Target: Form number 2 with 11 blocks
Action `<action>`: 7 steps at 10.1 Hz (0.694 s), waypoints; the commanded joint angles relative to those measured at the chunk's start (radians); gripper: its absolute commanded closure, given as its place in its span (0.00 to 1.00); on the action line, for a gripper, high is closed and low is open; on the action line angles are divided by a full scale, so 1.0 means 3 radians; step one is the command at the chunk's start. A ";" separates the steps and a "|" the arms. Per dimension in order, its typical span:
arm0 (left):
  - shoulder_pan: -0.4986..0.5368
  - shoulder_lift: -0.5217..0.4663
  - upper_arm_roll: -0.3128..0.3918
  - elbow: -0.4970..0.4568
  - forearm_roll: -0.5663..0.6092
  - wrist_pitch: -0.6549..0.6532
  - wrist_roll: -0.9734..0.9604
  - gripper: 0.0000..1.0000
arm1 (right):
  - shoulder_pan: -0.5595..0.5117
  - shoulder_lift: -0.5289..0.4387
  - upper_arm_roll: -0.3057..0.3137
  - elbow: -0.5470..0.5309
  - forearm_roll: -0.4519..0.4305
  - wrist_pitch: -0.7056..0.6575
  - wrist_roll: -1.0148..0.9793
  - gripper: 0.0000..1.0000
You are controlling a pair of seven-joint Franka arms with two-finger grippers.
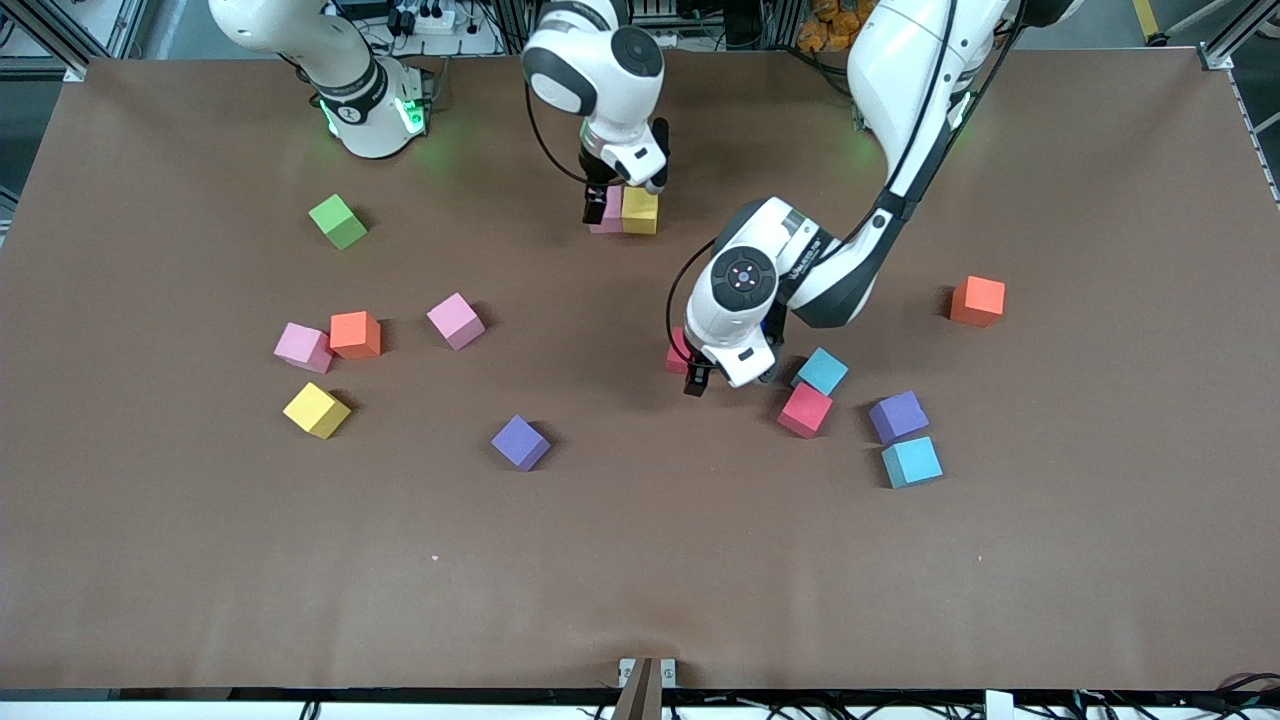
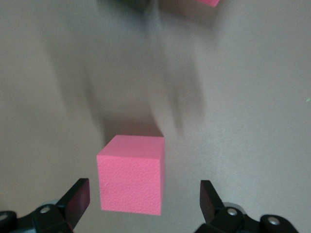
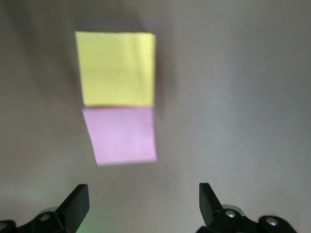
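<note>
My left gripper [image 1: 715, 383] hangs open just over a red block [image 1: 679, 353], which shows as a pink-red cube [image 2: 131, 174] between its spread fingers [image 2: 77, 200], untouched. My right gripper [image 1: 620, 200] is open above a pink block [image 1: 607, 211] and a yellow block [image 1: 640, 210] that touch side by side near the robots' bases. In the right wrist view the yellow block [image 3: 116, 68] and pink block [image 3: 124, 136] lie ahead of the open gripper [image 3: 141, 201]. A number 2 is not in view.
Loose toward the right arm's end: green cube [image 1: 338, 221], pink [image 1: 303, 347], orange [image 1: 355, 334], pink [image 1: 456, 320], yellow [image 1: 316, 410], purple [image 1: 520, 442]. Toward the left arm's end: light blue [image 1: 822, 371], red [image 1: 805, 410], purple [image 1: 898, 416], light blue [image 1: 911, 461], orange [image 1: 977, 301].
</note>
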 commanded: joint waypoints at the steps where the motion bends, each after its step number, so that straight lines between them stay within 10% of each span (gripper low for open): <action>1: -0.0042 0.0083 0.0000 -0.0006 -0.0056 0.0127 -0.0085 0.00 | -0.0429 -0.0358 0.0019 -0.0110 -0.0039 -0.0223 0.0037 0.00; 7: -0.0119 0.0201 0.0005 -0.0042 -0.0011 0.0194 -0.0106 0.00 | -0.2141 -0.0369 0.0014 -0.0105 -0.0034 -0.0306 0.0032 0.00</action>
